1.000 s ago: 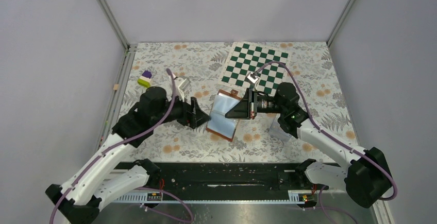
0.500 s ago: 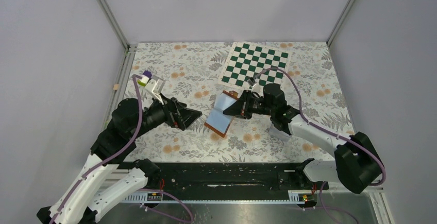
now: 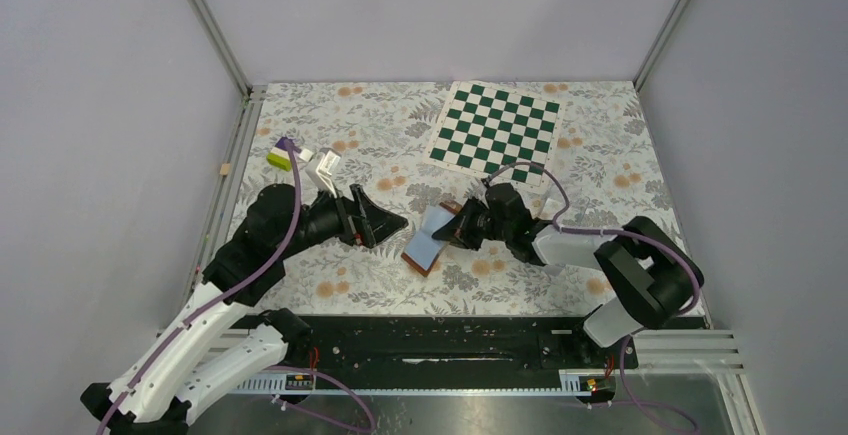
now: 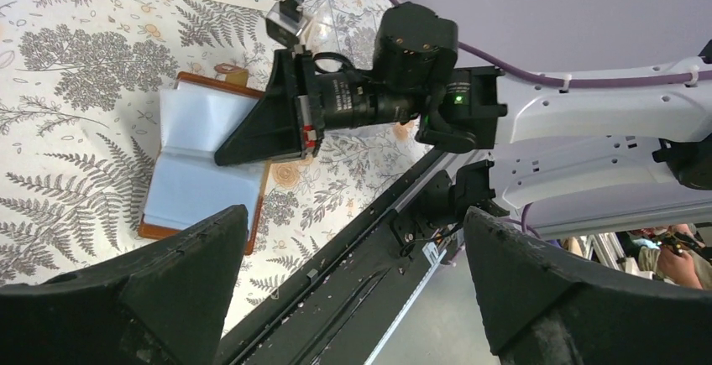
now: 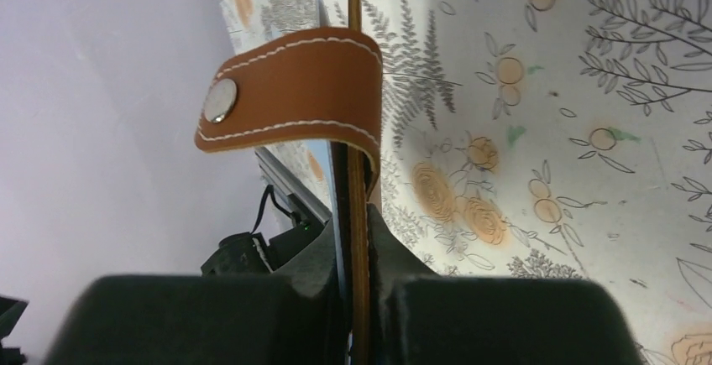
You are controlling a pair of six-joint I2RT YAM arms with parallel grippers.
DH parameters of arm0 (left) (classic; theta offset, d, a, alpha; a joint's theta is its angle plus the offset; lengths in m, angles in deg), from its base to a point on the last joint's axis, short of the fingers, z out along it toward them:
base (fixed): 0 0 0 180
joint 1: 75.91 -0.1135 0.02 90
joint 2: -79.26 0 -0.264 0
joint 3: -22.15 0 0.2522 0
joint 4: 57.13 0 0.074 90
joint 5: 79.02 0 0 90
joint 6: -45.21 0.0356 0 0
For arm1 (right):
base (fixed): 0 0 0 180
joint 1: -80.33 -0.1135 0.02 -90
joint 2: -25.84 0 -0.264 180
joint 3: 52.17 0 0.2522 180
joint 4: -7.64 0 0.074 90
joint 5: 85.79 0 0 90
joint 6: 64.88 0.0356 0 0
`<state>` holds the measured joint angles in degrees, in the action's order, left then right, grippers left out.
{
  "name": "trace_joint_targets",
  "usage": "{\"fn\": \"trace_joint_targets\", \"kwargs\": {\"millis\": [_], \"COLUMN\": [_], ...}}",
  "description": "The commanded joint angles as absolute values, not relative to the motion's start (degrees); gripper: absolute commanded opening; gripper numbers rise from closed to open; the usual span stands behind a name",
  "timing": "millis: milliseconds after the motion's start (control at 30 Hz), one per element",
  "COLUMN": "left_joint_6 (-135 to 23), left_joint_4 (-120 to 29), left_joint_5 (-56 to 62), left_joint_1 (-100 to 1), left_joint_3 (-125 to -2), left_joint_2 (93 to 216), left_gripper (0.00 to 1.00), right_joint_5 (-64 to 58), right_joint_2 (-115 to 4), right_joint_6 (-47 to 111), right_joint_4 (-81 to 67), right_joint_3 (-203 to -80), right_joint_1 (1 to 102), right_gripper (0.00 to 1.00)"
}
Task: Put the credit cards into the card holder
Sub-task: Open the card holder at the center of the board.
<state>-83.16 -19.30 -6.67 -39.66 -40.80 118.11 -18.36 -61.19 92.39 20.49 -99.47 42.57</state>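
Right arm has folded in and brought the card holder (image 3: 424,243) nearer the bases. The left arm has swung back in, so the left tool (image 3: 392,223) now points at the holder from just beside it.

Top view: holder is held open like a book just above the table (image 3: 600,155), pale pockets up. The right tool (image 3: 455,230) pinches its far-right edge, probably to keep it spread and steady for loading. Left tool sits near the open side, not touching it. No credit cards that I can pick out here.

Left wrist view: left fingers (image 4: 168,289) are spread wide with nothing between them. The holder lies beyond them, its blue-grey pockets facing the camera and the right tool wedged over one leaf. Cannot tell whether any card is already in a pocket.

Right wrist view: right fingers (image 5: 210,315) are closed tight on the brown leather, which shows edge-on between them. The snap tab (image 5: 290,88) curls free above the grip, so the grip looks placed below it and it can't fold shut.

Judgement: holder is presented and held, and the empty left tool needs to fetch a card next.
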Motion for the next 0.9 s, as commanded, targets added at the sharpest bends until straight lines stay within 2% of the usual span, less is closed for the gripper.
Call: {"fn": "trace_joint_targets", "kwargs": {"millis": [0, 133, 167, 233, 400, 500, 867], "left_joint_6": [-84.95, -84.69, -84.61, -84.39, -83.94, -83.82, -86.77], "left_joint_4": [-23.45, -19.73, -18.34, -15.27, -9.99, -8.58, -5.66], "left_joint_5": [-8.01, -6.24, -5.27, -4.13, -2.2, -1.94, -0.86], "left_joint_1": [-39.87, -39.88, -39.9, -39.87, -39.92, -39.87, -39.89], "left_joint_3": [-39.97, -40.3, -40.64, -41.45, -43.05, -43.15, -39.06], "left_joint_2": [118.08, 118.71, 119.2, 120.06, 122.64, 123.4, 124.45], "left_gripper": [0.99, 0.98, 0.98, 0.98, 0.98, 0.99, 0.99], "right_joint_5": [-14.31, -13.29, -12.83, -11.92, -9.03, -7.64, -1.08], "right_joint_2": [-64.7, -64.79, -64.09, -62.19, -55.55, -52.49, -44.58], "right_joint_6": [95.44, 94.7, 94.73, 94.24, 91.66, 89.58, 78.89], "right_joint_4": [27.59, 21.73, 18.62, 12.53, -1.96, -9.41, -27.68], "right_joint_3": [-99.34, -100.07, -100.16, -100.62, -102.23, -103.16, -109.61], "right_joint_1": [40.46, 40.01, 40.04, 40.04, 40.05, 40.04, 40.03], "right_gripper": [0.11, 0.3, 0.41, 0.56, 0.82, 0.88, 0.92]}}
